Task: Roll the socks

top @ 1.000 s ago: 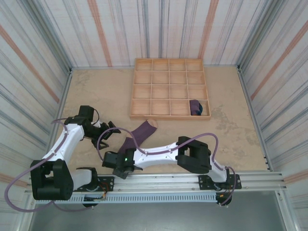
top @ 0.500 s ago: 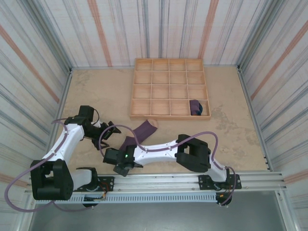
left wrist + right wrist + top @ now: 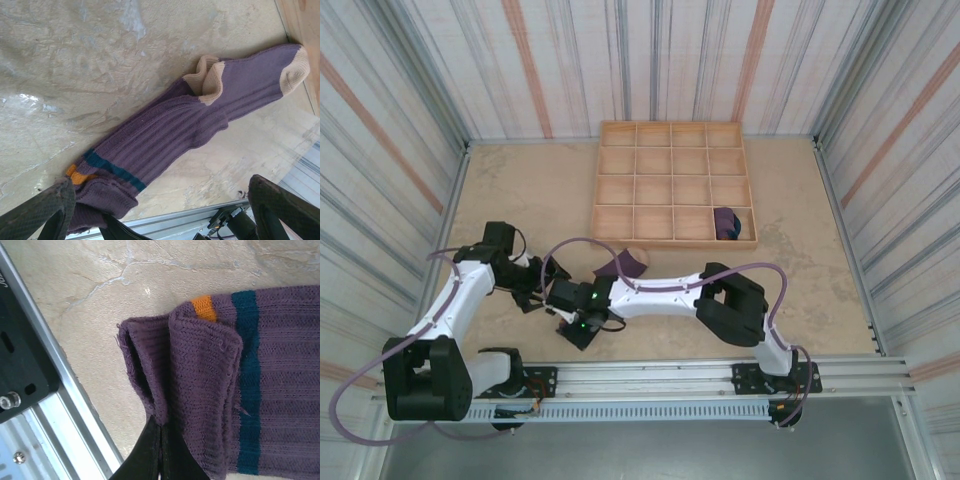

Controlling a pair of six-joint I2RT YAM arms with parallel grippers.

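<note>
Purple socks (image 3: 165, 130) lying flat on tabletop (image 3: 75, 60), cuff end folded over | right claw (image 3: 161, 440) pinching fold edge, pressed together | left claw (image 3: 165, 220) hovering spread | risk: thin pinch slipping, fold springing open

We find bright, even, diffuse light, we note only soft shadows, pale glare on the table (image 3: 35, 100) above the left claw (image 3: 165, 207), its near fingers (image 3: 40, 210) slightly soft, sock (image 3: 200, 380) knit above the right claw (image 3: 160, 460) sharp
</note>
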